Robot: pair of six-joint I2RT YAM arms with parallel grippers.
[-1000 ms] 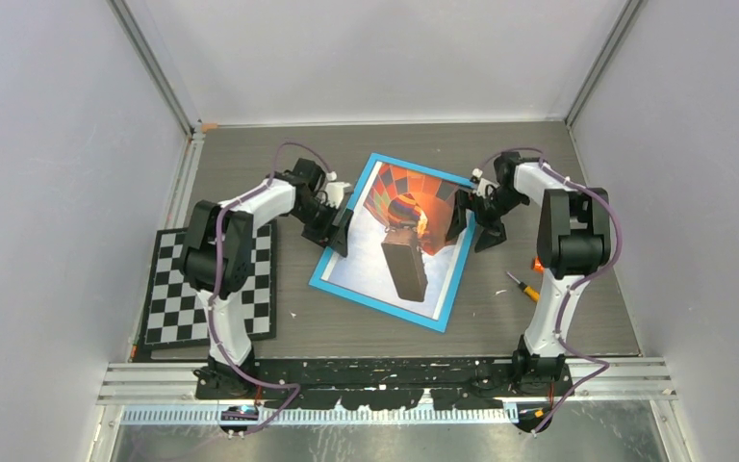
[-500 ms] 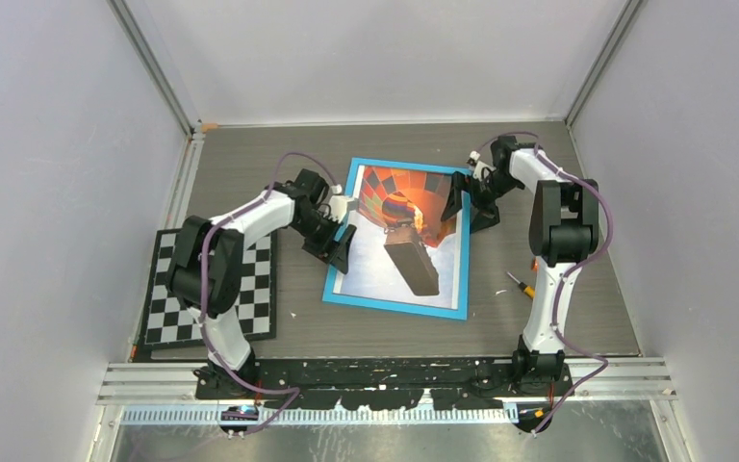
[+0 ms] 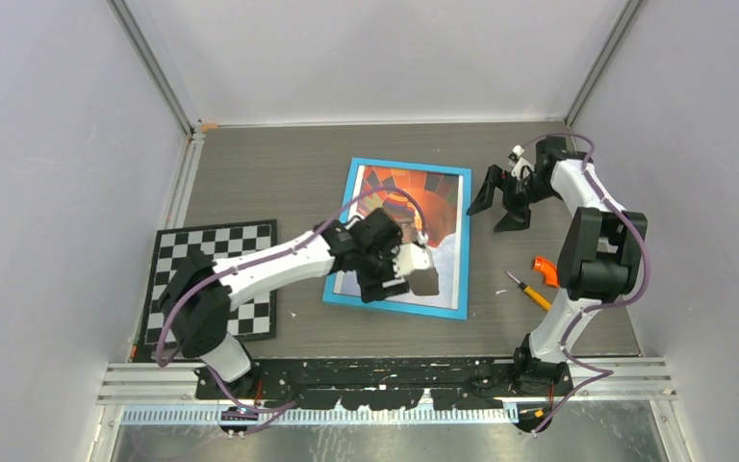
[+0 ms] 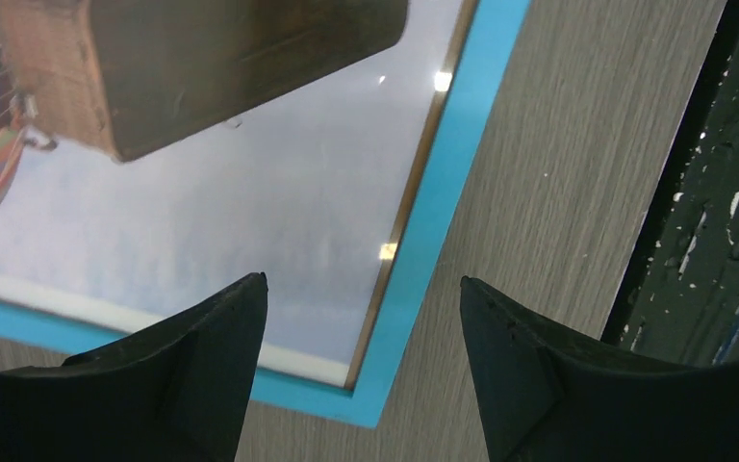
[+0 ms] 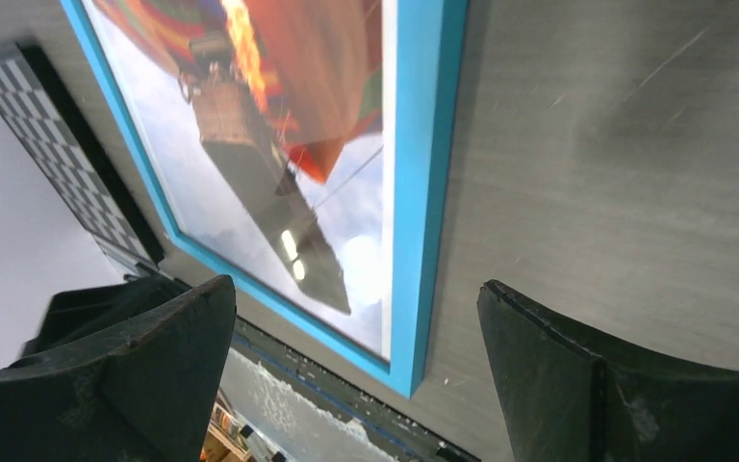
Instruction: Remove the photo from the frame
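The frame [image 3: 467, 245] lies flat and face up in the middle of the table, blue border showing. The photo [image 3: 433, 202] of the orange-red balloon sits inside it. My left gripper [image 3: 390, 284] is open and empty, hovering over the near part of the frame. In the left wrist view a near corner of the frame [image 4: 443, 192] and the photo [image 4: 250, 212] lie between the open fingers of the gripper [image 4: 362, 279]. My right gripper [image 3: 497, 207] is open and empty just right of the frame's far right corner, not touching it. The right wrist view shows the frame [image 5: 428, 144], the photo [image 5: 279, 125] and the gripper [image 5: 356, 283].
A black-and-white checkerboard [image 3: 216, 279] lies at the left, also in the right wrist view [image 5: 38, 125]. A yellow-handled screwdriver [image 3: 531, 294] lies right of the frame. A black rail [image 3: 385, 371] runs along the near edge. Walls enclose the table.
The frame turned from slanted to square with the table. My left gripper swung from its left edge over its near part. My right gripper drew back to the right.
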